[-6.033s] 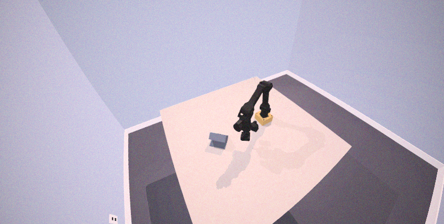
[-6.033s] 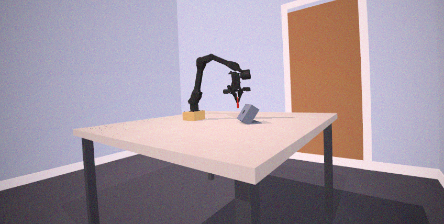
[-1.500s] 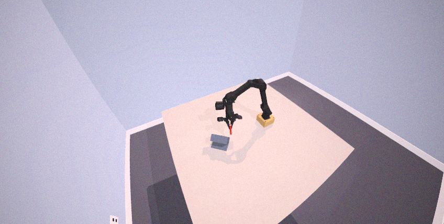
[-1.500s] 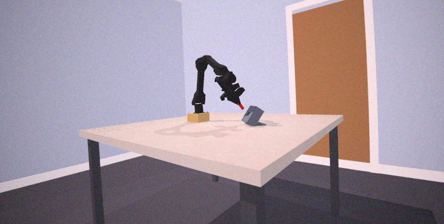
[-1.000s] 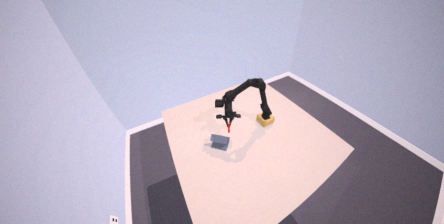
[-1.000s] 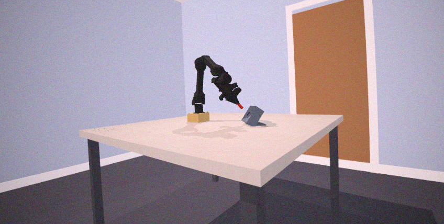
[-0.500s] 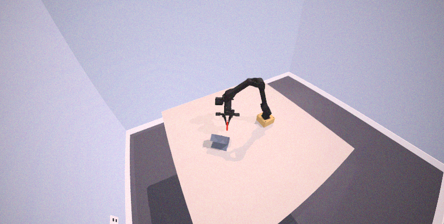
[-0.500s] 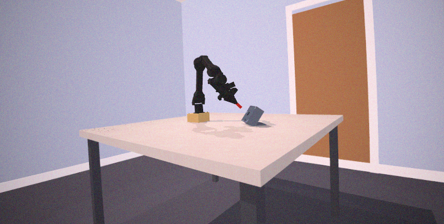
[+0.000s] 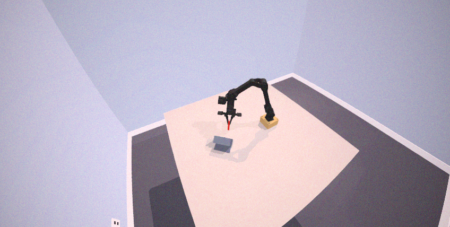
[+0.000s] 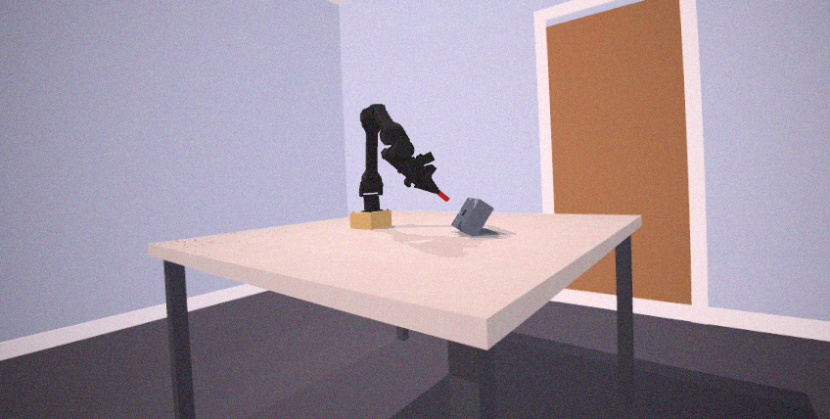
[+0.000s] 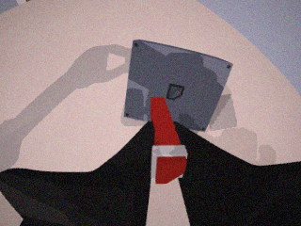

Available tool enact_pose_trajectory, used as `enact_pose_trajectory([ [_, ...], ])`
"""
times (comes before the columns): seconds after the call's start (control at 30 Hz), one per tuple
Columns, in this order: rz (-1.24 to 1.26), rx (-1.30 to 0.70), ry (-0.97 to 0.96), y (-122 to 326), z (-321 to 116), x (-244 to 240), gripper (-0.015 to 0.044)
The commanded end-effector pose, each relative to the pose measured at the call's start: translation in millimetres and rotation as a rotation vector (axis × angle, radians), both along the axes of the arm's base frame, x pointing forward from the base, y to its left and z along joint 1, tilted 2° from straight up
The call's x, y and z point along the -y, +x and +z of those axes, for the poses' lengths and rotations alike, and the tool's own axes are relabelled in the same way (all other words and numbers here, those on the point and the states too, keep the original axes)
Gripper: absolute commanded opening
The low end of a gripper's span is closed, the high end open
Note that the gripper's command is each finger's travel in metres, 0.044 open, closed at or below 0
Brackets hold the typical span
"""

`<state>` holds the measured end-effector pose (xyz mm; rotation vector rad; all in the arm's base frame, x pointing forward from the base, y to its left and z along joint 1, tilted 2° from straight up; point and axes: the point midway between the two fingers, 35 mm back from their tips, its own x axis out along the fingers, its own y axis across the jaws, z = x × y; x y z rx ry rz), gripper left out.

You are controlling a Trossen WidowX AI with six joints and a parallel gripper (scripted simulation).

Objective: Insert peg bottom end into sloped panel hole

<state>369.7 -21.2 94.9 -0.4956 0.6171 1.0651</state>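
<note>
The red peg [image 9: 228, 125] [image 10: 443, 196] [image 11: 165, 124] is pinched between the black jaws [image 9: 228, 124] [image 10: 438, 192], and it's being held up in the air, clear of the tabletop [image 9: 284, 167] [image 10: 372, 263] [image 11: 47, 47]! A pale band [image 11: 169, 151] is seen around it near one end, in the wrist view. The peg is carried at a slant in the exterior view, its free end pointed down toward the blue-grey sloped panel [image 9: 223, 141] [image 10: 476, 216] [image 11: 155, 71], with a gap left between the two. And there's the hole [image 11: 175, 91], dark-outlined and angular, set in the face of the panel; nothing has been put into it. Dark spots are shown at the panel's corners, and shadow is thrown across much of its face. Over at the other end, the black arm [image 9: 251, 84] [image 10: 371, 150] is carried on a yellow base block [image 9: 268, 124] [image 10: 360, 221], bent high above the tabletop.
</note>
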Motion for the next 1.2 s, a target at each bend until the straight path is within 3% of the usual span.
enact_pose_trajectory([
  [0.0, -0.030, -0.006, 0.027, -1, -1, 5, 0.0000],
  [1.17, -0.138, -0.004, 0.104, 19, -21, 4, 0.0000],
])
